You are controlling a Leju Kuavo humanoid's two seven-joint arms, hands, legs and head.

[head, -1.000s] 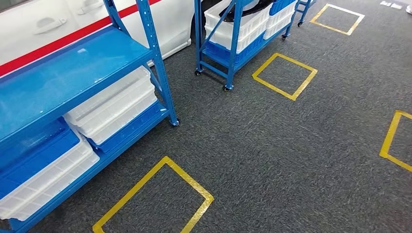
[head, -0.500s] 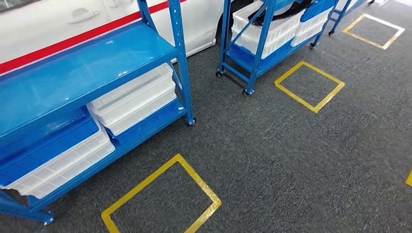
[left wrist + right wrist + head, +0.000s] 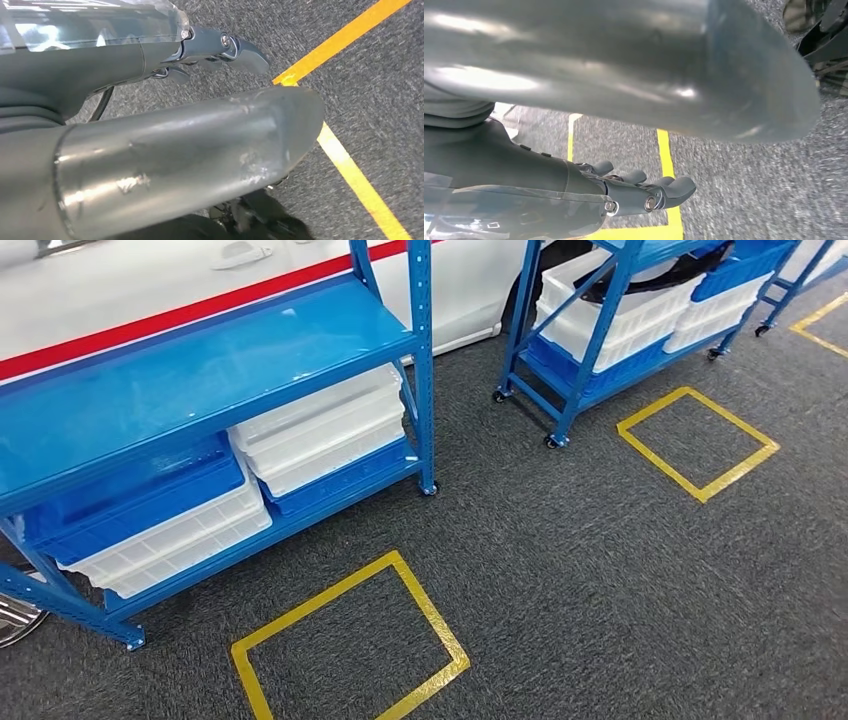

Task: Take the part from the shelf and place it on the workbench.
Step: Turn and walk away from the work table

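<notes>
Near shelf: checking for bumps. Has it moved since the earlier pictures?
No. The near shelf drifts right together with the yellow floor square and carpet, so the camera turned.

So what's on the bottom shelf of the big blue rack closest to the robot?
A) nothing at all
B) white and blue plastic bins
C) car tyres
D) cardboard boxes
B: in the head view, the near blue rack holds stacked white bins and a blue bin resting on another white bin on its bottom shelf.
</notes>
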